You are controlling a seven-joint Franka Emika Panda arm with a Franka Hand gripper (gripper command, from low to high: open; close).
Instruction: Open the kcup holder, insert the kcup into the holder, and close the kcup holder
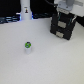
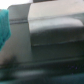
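The kcup holder (image 1: 64, 27) is a black boxy unit with light front panels at the exterior view's upper right. In the wrist view it fills the blurred picture as a dark surface with a light panel (image 2: 55, 20). The kcup (image 1: 28, 47) is a tiny pod with a green top that stands on the white table, well to the exterior view's left of the holder. My gripper (image 1: 65, 16) hangs from the white arm right over the holder's top. Its fingers are too blurred to tell whether they are open or shut. It holds nothing that I can see.
A tall white cylindrical post (image 1: 25, 11) stands at the back, on the exterior view's left. Dark equipment (image 1: 10, 19) lines the table's back edge. A teal shape (image 2: 4, 25) shows at the edge of the wrist view. The white table (image 1: 45, 62) spreads in front.
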